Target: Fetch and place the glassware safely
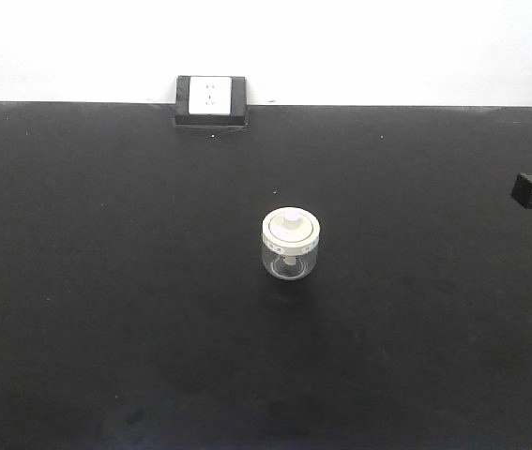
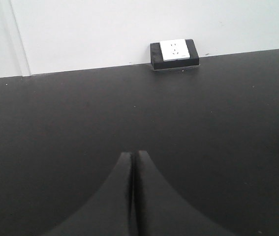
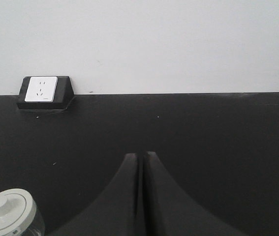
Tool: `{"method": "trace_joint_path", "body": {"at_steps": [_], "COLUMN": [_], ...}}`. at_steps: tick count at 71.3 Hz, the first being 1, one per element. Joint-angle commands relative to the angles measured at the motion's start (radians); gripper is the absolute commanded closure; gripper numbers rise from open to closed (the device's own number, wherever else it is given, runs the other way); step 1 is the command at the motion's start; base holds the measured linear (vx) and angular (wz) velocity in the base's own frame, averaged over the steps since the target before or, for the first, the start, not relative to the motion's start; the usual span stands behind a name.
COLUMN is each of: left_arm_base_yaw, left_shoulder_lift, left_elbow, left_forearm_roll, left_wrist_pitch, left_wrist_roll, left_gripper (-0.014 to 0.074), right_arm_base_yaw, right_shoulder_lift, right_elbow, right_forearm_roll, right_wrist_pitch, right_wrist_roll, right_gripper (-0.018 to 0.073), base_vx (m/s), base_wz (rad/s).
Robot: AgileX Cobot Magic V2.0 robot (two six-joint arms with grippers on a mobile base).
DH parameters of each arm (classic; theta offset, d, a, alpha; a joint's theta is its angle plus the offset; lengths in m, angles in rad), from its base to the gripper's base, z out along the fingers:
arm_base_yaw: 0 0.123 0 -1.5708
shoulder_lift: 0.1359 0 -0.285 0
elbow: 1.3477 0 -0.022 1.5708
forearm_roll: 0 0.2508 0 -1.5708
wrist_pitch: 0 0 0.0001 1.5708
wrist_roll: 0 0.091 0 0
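Small squat clear glass jar [image 1: 291, 246], upright near the middle of the black bench [image 1: 106, 281]. Capped with a round cream-white lid [image 1: 291, 226] bearing a central knob [image 1: 291, 220] and small markings round the rim. Lid seated flat, closed. Glass wall transparent; contents not discernible. Touching nothing else.
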Motion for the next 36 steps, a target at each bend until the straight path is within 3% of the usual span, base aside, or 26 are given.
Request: {"method": "trace_joint_path", "body": {"at_steps": [1, 14, 22, 31, 36], "left_arm_base_yaw": [0.003, 0.003, 0.003, 0.003, 0.003], "left_shoulder_lift": [-0.012, -0.012, -0.012, -0.012, -0.012], "left_elbow": [0.027, 0.027, 0.027, 0.027, 0.027], "left_forearm_roll": [-0.012, -0.012, -0.012, -0.012, -0.012], "left_wrist_pitch": [-0.071, -0.071, -0.071, -0.071, -0.071], "left_wrist_roll": [-0.003, -0.003, -0.003, -0.003, -0.003], "left_gripper": [0.0594, 0.0594, 0.0594, 0.0594, 0.0594], "right_arm_base_yaw": [-0.001, -0.001, -0.001, -0.001, -0.001], "right_shoulder_lift": [-0.015, -0.015, -0.015, -0.015, -0.015], "right_elbow": [-0.03, -0.03, -0.03, -0.03, -0.03], "right_forearm_roll": [0.001, 0.011, 0.12, 0.307, 0.468], "right_wrist_pitch": [-0.005, -0.005, -0.004, 0.006, 0.012], "right_wrist_roll": [-0.006, -0.006, -0.047, -0.299, -0.49], "right_gripper": [0.0559, 0.0559, 0.0559, 0.0559, 0.0559], "base_vx": [0.0, 0.0, 0.0, 0.0, 0.0], "base_wz": [0.0, 0.0, 0.0, 0.0, 0.0]}}
